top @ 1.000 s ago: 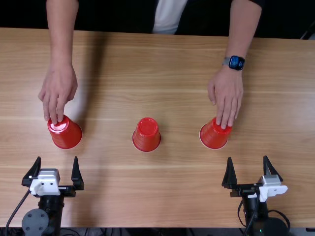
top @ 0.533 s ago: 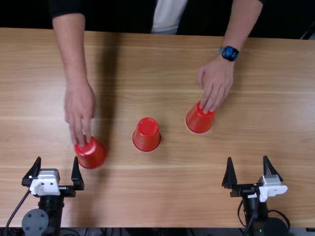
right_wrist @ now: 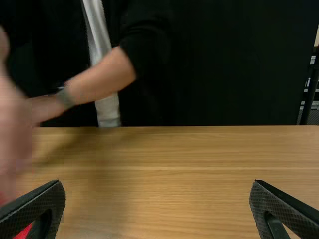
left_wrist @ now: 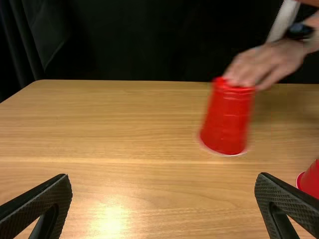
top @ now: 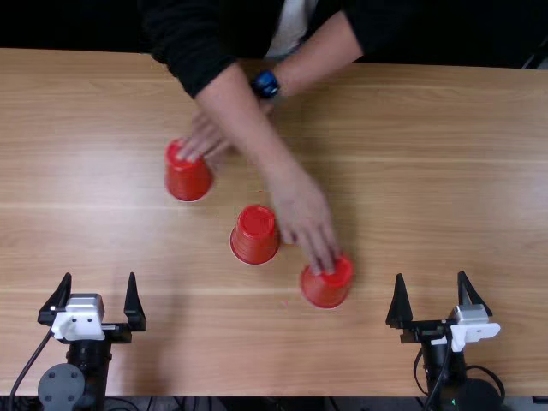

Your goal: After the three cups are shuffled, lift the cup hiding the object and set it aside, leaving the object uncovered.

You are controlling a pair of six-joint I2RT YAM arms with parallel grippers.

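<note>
Shuffle judged under way: cups to be tracked, arms held back.
On the desk (top: 445, 145), the watch-wearing hand (top: 204, 137) is set on the far cup (top: 187, 175) toward the far left corner. The other hand (top: 310, 227) is set on the near cup (top: 326, 282) by the near edge, and the middle cup (top: 255, 234) is untouched. The object is hidden, under which cup cannot be told. The left jaws and right jaws are spread open, gripping nothing.

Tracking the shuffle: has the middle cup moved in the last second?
No. The middle cup keeps the same spot against the left gripper and right gripper, both parked at the near edge.

Crossed forearms (top: 248, 128) beyond middle cup (top: 255, 233)
</note>
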